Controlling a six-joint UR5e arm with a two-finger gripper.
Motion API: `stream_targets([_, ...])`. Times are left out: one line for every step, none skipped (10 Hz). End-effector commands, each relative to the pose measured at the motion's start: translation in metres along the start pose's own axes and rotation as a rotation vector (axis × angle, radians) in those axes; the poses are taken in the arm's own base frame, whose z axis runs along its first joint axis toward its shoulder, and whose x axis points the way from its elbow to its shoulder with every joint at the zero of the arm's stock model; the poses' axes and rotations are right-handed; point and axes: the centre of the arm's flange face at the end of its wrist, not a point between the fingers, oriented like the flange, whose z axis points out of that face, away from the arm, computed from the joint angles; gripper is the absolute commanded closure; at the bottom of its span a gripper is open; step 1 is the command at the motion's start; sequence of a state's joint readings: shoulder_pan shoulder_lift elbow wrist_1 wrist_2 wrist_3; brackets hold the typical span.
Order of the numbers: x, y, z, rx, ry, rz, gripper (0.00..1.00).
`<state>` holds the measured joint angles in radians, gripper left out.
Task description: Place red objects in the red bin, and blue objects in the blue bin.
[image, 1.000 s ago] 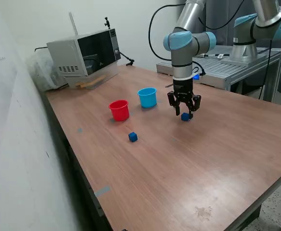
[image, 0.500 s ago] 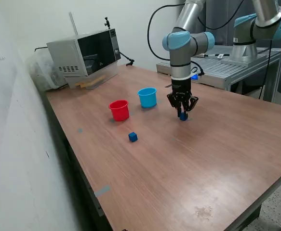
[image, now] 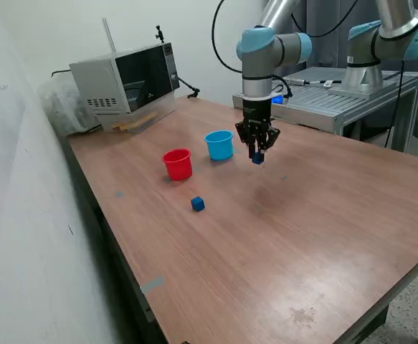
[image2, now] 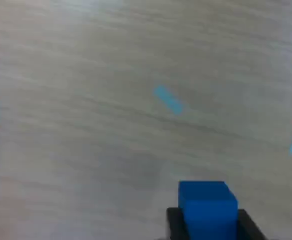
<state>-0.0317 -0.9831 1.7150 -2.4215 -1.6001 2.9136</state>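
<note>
The gripper [image: 257,153], its jaws clamped on one blue cube [image: 257,158], holds it above the table [image: 323,215] just right of the blue cup [image: 219,145], while another blue cube [image: 198,204] waits near the red cup [image: 178,164].

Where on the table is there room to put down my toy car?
The wide wood of the table nearest the camera, past the loose blue cube, is bare. It is crowded by the red cup and blue cup, where the gripper carries another blue cube.
</note>
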Motion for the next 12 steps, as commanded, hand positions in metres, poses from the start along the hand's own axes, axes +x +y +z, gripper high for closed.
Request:
stream_targets([-0.086, 0.004, -0.057, -0.060, -0.049, 0.123, 1.00])
stream_targets([-0.120, 0.000, -0.057, -0.061, -0.058, 0.173, 1.00])
stream_targets([-0.145, -0.006, -0.055, -0.057, -0.063, 0.211, 1.00])
stream_targets([-0.161, -0.010, -0.054, -0.052, -0.066, 0.231, 1.00])
stream_targets([-0.177, -0.016, -0.053, -0.050, -0.069, 0.252, 1.00])
stream_targets([-0.184, -0.018, -0.053, -0.049, -0.071, 0.263, 1.00])
stream_targets([-0.185, -0.018, -0.052, -0.047, -0.071, 0.263, 1.00])
stream_targets([-0.185, -0.018, -0.053, -0.049, -0.071, 0.263, 1.00])
stream_targets([-0.185, -0.018, -0.053, -0.049, -0.071, 0.263, 1.00])
stream_targets([-0.184, -0.018, -0.053, -0.049, -0.070, 0.263, 1.00])
stream_targets([-0.185, -0.018, -0.053, -0.049, -0.071, 0.263, 1.00])
stream_targets([-0.184, -0.019, -0.053, -0.047, -0.071, 0.263, 1.00])
